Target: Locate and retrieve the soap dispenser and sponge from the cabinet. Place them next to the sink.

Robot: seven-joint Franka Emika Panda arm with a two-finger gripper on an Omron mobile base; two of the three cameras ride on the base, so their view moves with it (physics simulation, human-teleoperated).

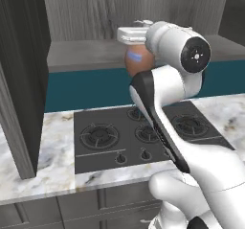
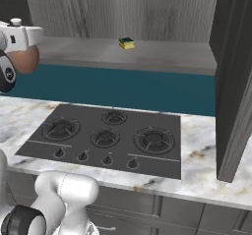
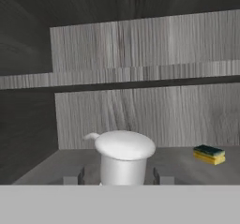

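Item: soap dispenser, out in front of the cabinet shelf; my gripper clenches its pump top between both fingers. Sponge: farther right, untouched.

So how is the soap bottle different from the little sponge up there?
The soap dispenser is round and reddish-brown with a white pump top; the sponge is a flat yellow block with a dark green top. The soap dispenser is bigger and stands taller than the sponge. The gripper has a finger on each side of the soap dispenser's pump, while the sponge lies alone, off to the side. Only the sponge is in the cabinet, above the stovetop; the soap dispenser is held out in front of the shelf.
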